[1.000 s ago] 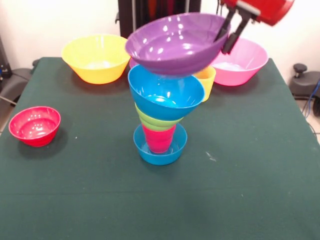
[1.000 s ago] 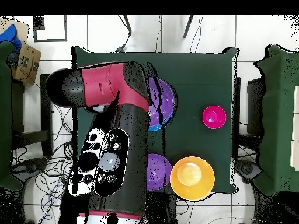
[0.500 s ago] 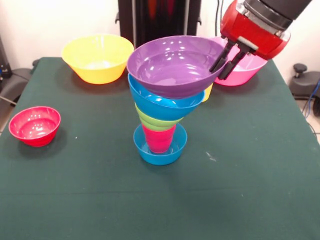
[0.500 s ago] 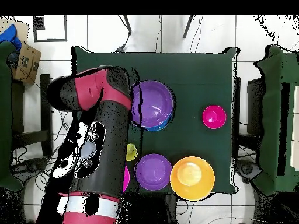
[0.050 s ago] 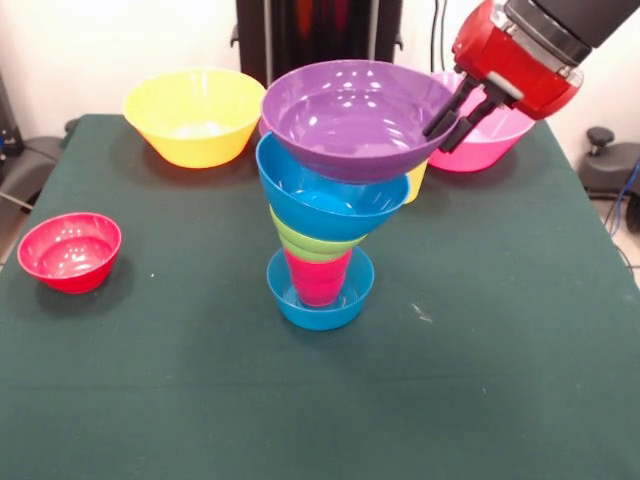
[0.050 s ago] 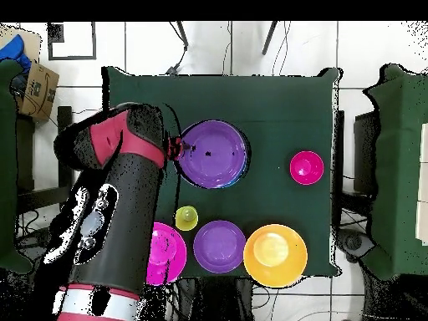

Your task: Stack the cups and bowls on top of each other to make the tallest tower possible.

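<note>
Tower (image 5: 322, 240), centre frame: purple bowl (image 5: 355, 118) held just above the blue bowl (image 5: 330, 205) — claw (image 5: 452, 112) clamped on its right rim, steadying it level.

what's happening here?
The Sawyer's gripper is pinching the rim of a purple bowl held above the tower: small blue bowl, red cup, lime green bowl, medium blue bowl. Off the stack: a red bowl, yellow bowl, pink bowl, yellow cup and second purple bowl.
</note>
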